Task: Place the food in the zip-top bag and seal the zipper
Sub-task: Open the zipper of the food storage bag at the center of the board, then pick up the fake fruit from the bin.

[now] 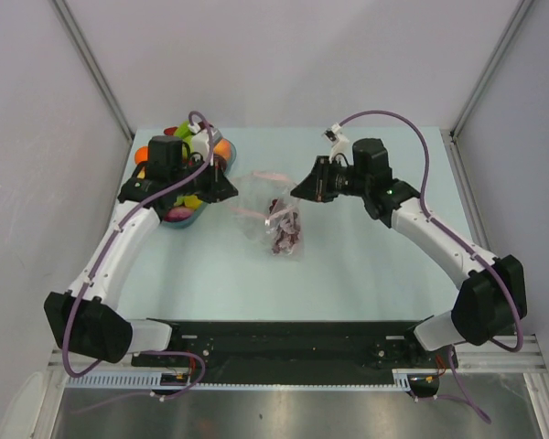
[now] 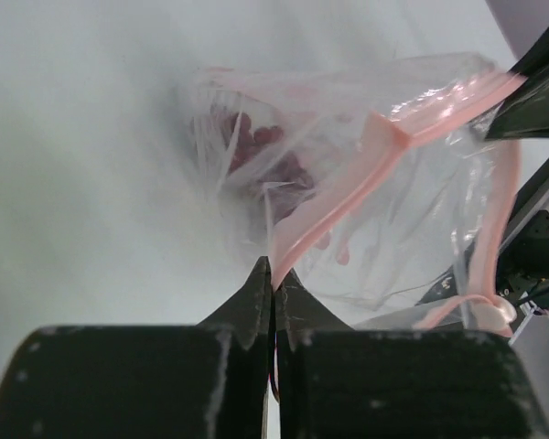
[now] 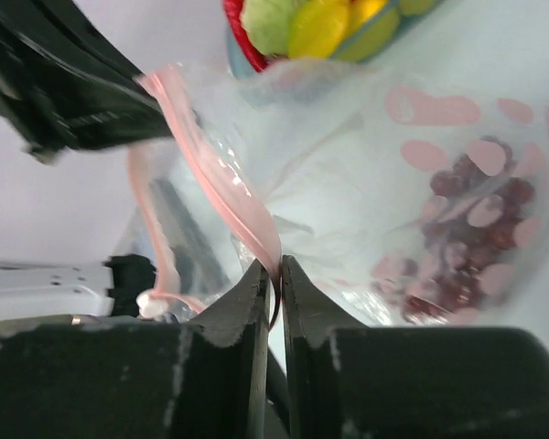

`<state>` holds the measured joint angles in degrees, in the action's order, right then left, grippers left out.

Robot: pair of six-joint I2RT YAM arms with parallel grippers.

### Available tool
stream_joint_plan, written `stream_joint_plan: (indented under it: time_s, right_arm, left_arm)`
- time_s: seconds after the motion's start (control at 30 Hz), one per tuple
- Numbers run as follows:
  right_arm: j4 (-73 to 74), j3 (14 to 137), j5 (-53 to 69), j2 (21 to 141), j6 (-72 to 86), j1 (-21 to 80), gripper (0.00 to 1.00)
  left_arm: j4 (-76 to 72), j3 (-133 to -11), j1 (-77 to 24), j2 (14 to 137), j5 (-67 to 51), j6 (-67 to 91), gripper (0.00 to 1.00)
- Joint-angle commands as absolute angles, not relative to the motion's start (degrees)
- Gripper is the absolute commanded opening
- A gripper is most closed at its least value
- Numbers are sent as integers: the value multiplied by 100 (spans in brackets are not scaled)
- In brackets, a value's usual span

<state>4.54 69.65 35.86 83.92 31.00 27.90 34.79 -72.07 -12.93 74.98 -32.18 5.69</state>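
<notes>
Left wrist view: the two dark fingers of the left hand (image 2: 273, 274) fill the foreground, closed almost tip to tip, with only a hairline gap between them. One end of the zipper (image 2: 384, 151) is pinched at their tips. From there the pale pink strip runs up and to the right across the mouth of the zip-top bag (image 2: 412, 229), and a second pink length curves down the right side, so the mouth stands open.

Right wrist view: the right hand (image 3: 272, 270) is closed in the same way, its fingers nearly parallel, and the pink strip drops into the narrow slot between them. Each hand thus grips the zipper at an opposite end of the mouth.

Inside the clear, pink-dotted pouch lies the dark purple grape bunch (image 3: 471, 247), settled at the bottom, away from the mouth.

Top view: the bag sits in the middle of the pale bench (image 1: 366, 265), between the two hands, its mouth toward the far side and its filled end toward the arm bases. Just to its left, partly under the left arm, stands the blue-rimmed dish (image 1: 185, 218). The dish holds the rest of the food (image 3: 316, 23): green, yellow, red and orange pieces.
</notes>
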Motion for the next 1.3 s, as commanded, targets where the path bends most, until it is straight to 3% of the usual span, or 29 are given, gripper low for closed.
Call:
stream_joint_plan:
  time_s: [0.0,0.07,0.13,0.23,0.27,0.4,0.7,0.83,1.27]
  right_arm:
    - [1616,7180,2831,8147,1628,2918,14]
    - [1740,7259,2716,8165,1547,2927,13]
    - [1679,7321,2751,8191,1555,2927,4]
    - [1469,7348,2865,8209,1695,2936,0]
    - [1424,7348,2865,8226,1731,2944,0]
    - [1310,7374,2874,8349,1819,2962,0]
    - [1248,7418,2909,8481,1986,2962,0]
    - [1248,7427,2883,8508,2021,2971,0]
    - [1257,7427,2892,8543,2057,2944,0]
  left_arm:
    - [3595,-7637,-1257,7435,-3375,123,0]
    - [3656,-7673,-1257,7506,-3427,62,0]
    - [3604,-7708,-1257,7559,-3428,61,0]
    - [3350,-7778,-1126,7489,-3515,218,36]
    - [3140,-7796,-1038,7445,-3611,289,61]
    - [2743,-7945,-223,7339,-3481,615,97]
    - [3014,-8585,1142,8365,-1962,-252,100]
    - [3042,-8815,1204,8973,-1338,-571,100]
    - [2575,-9254,1125,10362,-1248,-870,99]
